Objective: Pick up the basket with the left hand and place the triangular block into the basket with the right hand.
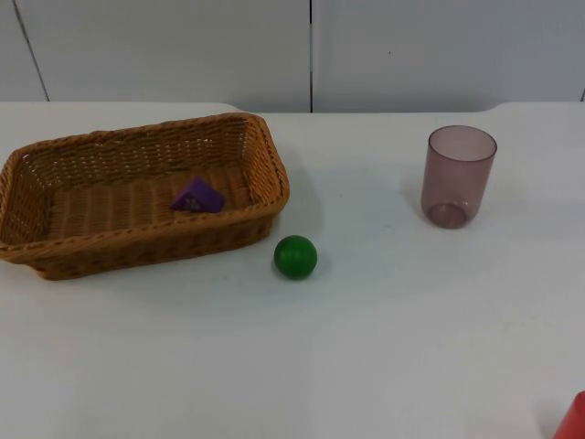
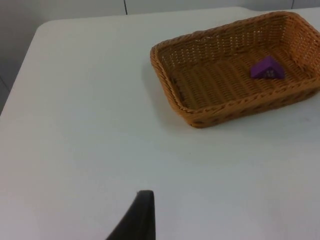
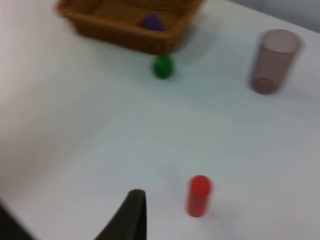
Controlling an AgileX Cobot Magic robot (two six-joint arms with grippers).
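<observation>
A woven brown basket (image 1: 137,233) rests on the white table at the left. A purple triangular block (image 1: 197,197) lies inside it, near its right end. In the left wrist view the basket (image 2: 172,100) and the block (image 2: 267,68) lie well ahead of my left gripper (image 2: 142,215), which hangs over bare table and holds nothing. My right gripper (image 3: 132,212) is far from the basket (image 3: 125,35) and the block (image 3: 151,21), close to a red cylinder (image 3: 199,195), and also holds nothing.
A green ball (image 1: 295,257) sits just off the basket's front right corner. A translucent pinkish cup (image 1: 457,176) stands upright at the right. The red cylinder (image 1: 574,419) stands at the table's near right edge. A grey partition wall closes the back.
</observation>
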